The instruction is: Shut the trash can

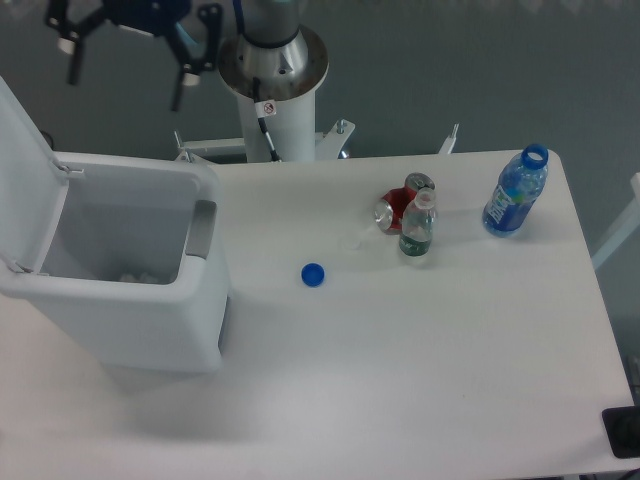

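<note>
Hand [130,62], fingers apart, hovers above the open trash can [120,290].

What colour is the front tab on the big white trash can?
Grey, on the front tab of the boxy white plastic trash can; the fixed camera view shows it.

White trash can [150,310], grey tab; blue cap [313,274]; black hand [128,65].

robot lab — white table [420,340], arm pedestal [272,90], grey floor [450,70]
</note>
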